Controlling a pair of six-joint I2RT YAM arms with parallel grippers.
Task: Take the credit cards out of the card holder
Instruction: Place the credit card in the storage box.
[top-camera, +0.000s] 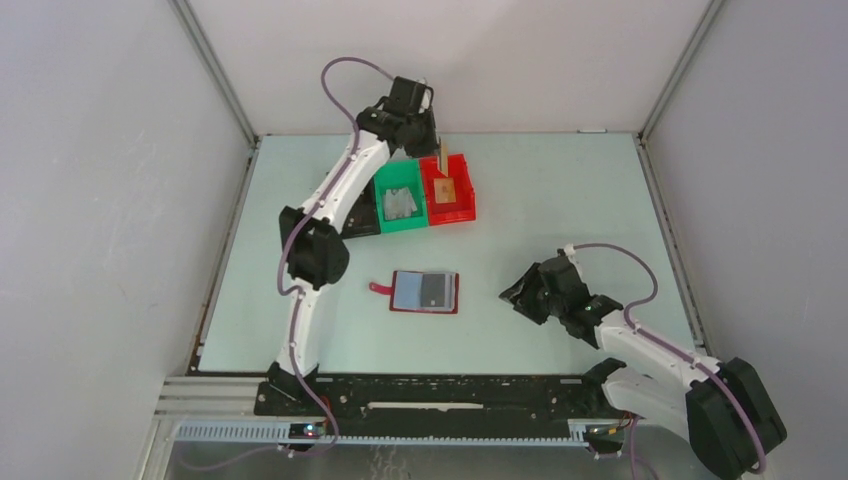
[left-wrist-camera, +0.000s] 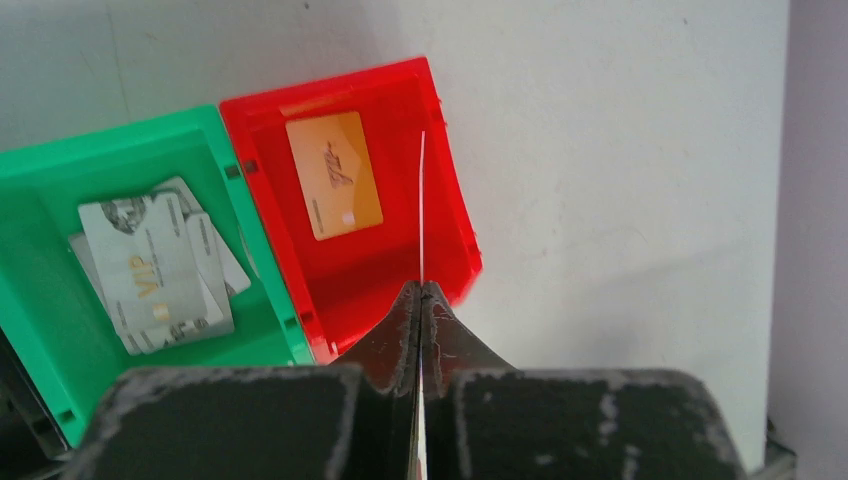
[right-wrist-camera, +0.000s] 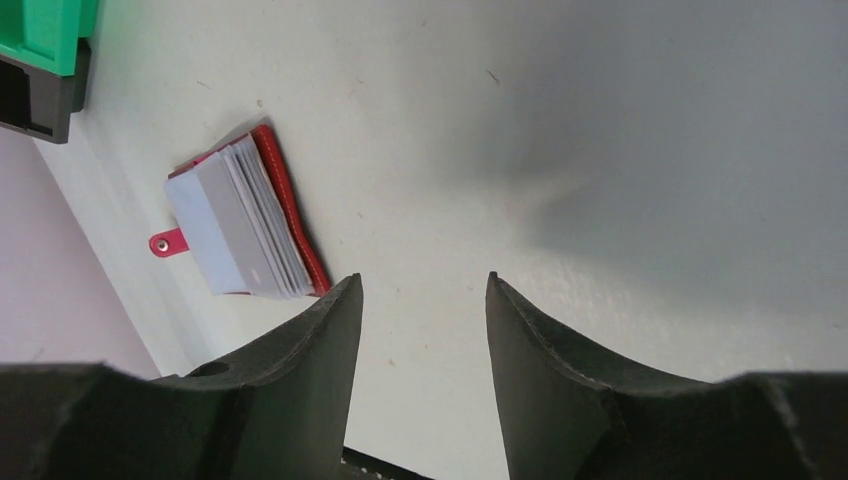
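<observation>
The right hand is apart and holds nothing, toward the desk's front right corner. The card holder lies open mid-desk. Near the back edge, the left hand pinches a card upright over the red bin.

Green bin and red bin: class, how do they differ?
The green bin holds a loose pile of pale grey cards; the red bin holds one orange card lying flat. The left gripper holds a tan card edge-on above the red bin, not the green bin. Both are open-topped, side by side.
</observation>
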